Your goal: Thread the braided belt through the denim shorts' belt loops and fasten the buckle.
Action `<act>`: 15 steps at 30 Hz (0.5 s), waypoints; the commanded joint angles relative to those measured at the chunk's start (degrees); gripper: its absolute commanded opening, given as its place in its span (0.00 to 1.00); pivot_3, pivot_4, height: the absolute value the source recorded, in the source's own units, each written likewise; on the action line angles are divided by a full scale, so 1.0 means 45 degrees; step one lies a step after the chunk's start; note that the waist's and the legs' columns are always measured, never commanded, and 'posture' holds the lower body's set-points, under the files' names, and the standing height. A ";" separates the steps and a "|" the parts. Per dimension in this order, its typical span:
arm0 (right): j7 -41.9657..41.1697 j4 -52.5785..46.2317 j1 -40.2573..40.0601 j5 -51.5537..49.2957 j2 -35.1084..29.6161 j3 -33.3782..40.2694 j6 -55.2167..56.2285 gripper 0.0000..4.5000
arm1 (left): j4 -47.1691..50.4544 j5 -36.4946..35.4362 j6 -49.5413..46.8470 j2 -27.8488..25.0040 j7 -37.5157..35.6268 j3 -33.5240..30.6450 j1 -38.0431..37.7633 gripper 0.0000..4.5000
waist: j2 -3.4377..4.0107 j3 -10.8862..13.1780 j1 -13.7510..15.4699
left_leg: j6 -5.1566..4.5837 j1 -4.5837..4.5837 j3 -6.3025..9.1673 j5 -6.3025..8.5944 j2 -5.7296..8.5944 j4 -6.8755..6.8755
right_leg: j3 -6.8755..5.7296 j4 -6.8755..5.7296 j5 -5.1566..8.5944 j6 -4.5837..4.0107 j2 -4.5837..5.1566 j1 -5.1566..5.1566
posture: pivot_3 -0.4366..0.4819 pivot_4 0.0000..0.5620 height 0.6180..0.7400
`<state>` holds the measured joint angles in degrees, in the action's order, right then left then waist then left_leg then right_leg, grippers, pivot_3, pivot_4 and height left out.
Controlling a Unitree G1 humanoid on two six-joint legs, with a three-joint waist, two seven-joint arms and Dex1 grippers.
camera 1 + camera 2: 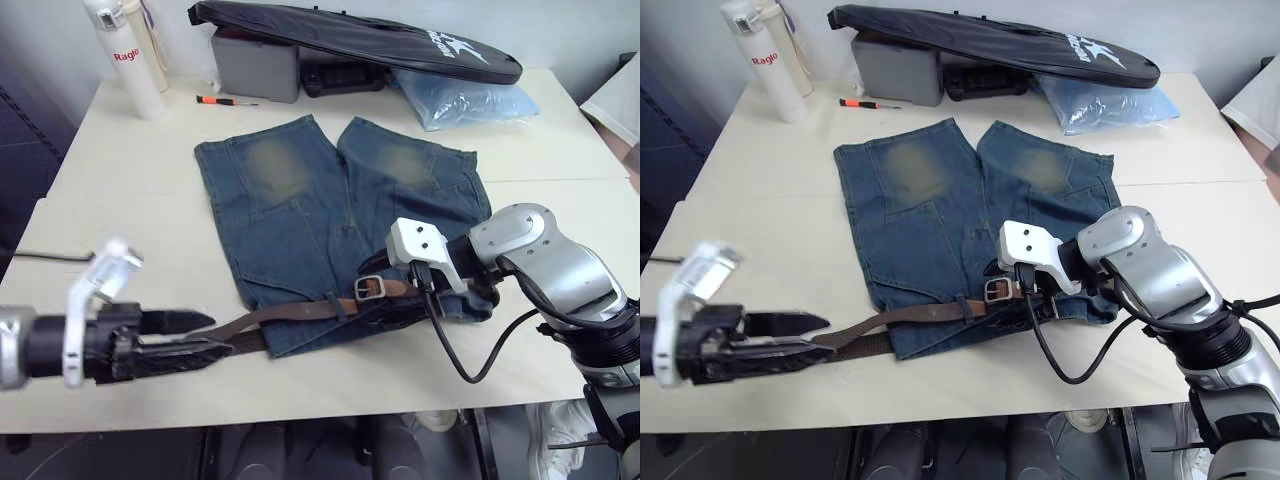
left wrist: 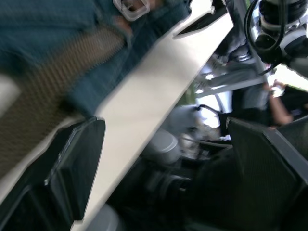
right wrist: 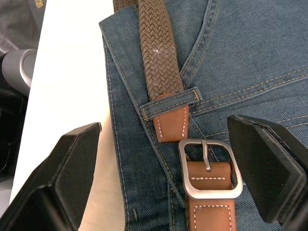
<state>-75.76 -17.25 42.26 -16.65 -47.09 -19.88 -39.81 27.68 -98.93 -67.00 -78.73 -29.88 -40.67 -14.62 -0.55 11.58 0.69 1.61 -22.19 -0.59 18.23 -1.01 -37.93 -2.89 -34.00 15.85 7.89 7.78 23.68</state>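
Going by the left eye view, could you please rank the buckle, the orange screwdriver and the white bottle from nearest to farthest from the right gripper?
1. The buckle, just beside the right gripper.
2. The orange screwdriver, beyond the shorts, toward the left.
3. The white bottle, at the far left corner.

Table (image 1: 120,170) (pale) holds denim shorts (image 1: 310,215), bottle (image 1: 125,55), screwdriver (image 1: 225,101).

Even bright indoor light, soft shadows; left wrist view smeared with blur.

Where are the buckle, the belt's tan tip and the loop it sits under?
buckle (image 3: 210,168): right wrist view, on the prong.
tan tip (image 3: 171,123): right wrist view, leather just past the loop.
belt loop (image 3: 169,103): right wrist view, denim strip crossing the belt.
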 commanded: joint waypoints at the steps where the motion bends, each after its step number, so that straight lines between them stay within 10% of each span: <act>1: 0.0030 -0.0472 0.0086 -0.0110 -0.0076 0.0184 0.0065 1.00 | -0.1391 0.2953 0.1181 -0.0531 -0.1918 0.1522 0.1693 0.99 | 0.0000 0.0000 -0.0032 | 0.0004 -0.0002 0.0000 0.0002 -0.0004 0.0010 | -0.0001 0.0005 0.0000 0.0000 -0.0003 0.0007 | 0.48 0.27 1.00; 6: 0.0292 -0.1456 -0.0375 -0.0474 -0.0457 0.0514 -0.0710 1.00 | -0.3032 0.6446 0.2307 0.0109 -0.3275 0.6318 0.6561 0.83 | -0.0003 0.0003 -0.0012 | 0.0019 -0.0006 -0.0010 0.0005 -0.0019 0.0020 | 0.0001 0.0007 -0.0002 0.0004 -0.0016 0.0016 | 0.48 0.27 1.00; 15: 0.1672 -0.2950 -0.0992 0.0195 -0.0986 0.0327 -0.0910 1.00 | -0.7790 1.5154 0.5248 0.5156 -0.7737 1.4567 1.3882 0.01 | -0.0028 -0.0002 0.0146 | 0.0015 -0.0031 -0.0036 0.0007 -0.0019 -0.0068 | 0.0000 -0.0018 -0.0034 0.0062 -0.0024 0.0012 | 0.48 0.27 1.00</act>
<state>-69.43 -27.80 37.52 -17.02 -50.93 -17.98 -44.85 -3.37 -36.63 -47.38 -57.42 -59.85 21.96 45.03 -0.68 11.57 1.35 1.66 -22.34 -0.77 18.27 -1.09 -38.23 -2.87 -34.07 15.69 8.17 7.67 23.74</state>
